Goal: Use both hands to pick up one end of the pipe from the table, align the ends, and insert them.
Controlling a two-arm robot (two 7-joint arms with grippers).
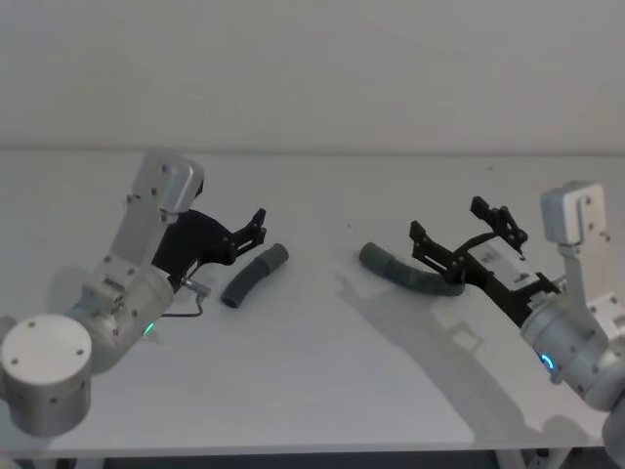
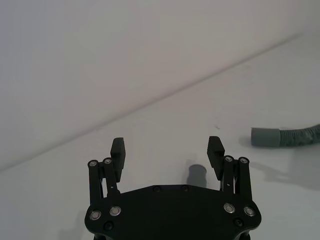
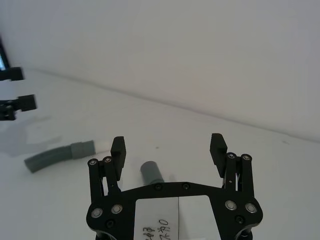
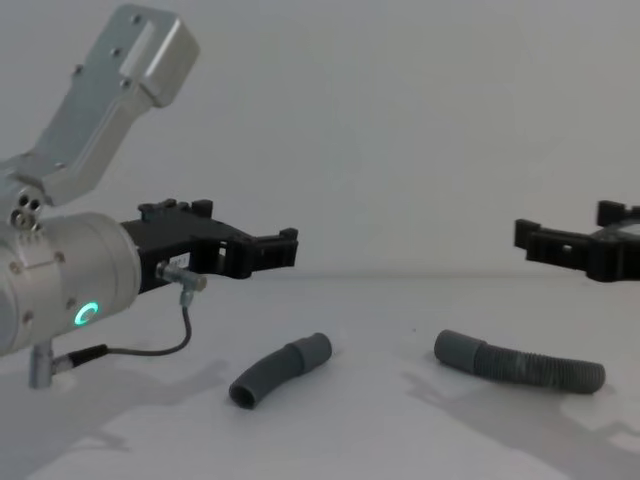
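Now both pieces lie on the counter [image 1: 322,381], well apart. The short hose [image 1: 252,277] is on the left, its cuff [image 1: 274,257] at the end nearer the other piece. The long hose [image 1: 410,277] is on the right, with its own cuff end [image 1: 374,256] turned leftward. The left tool [image 1: 260,225] hovers raised near the short hose, jaws open and empty. The right tool [image 1: 447,219] hangs over the long hose, jaws spread wide, holding nothing.
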